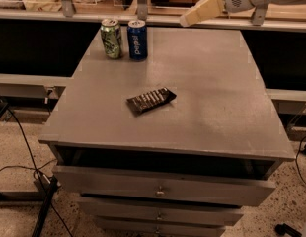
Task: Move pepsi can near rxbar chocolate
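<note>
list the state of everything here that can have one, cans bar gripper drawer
pepsi can: upright, back left of the table, untouched
green can: upright, close beside the pepsi can on its left in the picture
rxbar chocolate: lying flat near the table's middle, apart from both cans
gripper: in the air over the table's back edge, apart from the pepsi can
top drawer: looks pulled out a little
</note>
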`<state>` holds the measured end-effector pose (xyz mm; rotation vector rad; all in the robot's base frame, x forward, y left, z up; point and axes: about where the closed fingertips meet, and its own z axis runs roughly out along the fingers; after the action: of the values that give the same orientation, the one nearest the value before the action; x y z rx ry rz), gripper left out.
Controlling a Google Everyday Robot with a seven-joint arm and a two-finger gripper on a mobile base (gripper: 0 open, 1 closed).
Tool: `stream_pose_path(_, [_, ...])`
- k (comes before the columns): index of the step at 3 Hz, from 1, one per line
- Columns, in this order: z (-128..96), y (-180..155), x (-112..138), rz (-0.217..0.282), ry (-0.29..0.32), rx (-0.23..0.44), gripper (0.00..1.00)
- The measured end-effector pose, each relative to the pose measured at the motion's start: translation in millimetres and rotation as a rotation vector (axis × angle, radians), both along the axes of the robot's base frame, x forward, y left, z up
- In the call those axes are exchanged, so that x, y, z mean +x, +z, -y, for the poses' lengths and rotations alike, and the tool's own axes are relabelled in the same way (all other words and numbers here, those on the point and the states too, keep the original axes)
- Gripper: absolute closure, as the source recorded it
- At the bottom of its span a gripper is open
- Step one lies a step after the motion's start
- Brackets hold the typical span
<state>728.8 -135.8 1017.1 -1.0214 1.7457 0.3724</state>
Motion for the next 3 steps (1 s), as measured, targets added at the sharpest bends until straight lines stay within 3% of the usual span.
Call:
stream_pose_path(1, [-36.0, -17.0, 10.5, -0.019, -0.006, 0.156, 0.0])
stream_pose_path(2, [-84.5, -32.2, 27.2, 0.022, 0.045, 0.258, 0.0])
stream_pose_path(3, [-84.9, -32.5, 26.5, 0.02, 0.047, 0.259, 0.0])
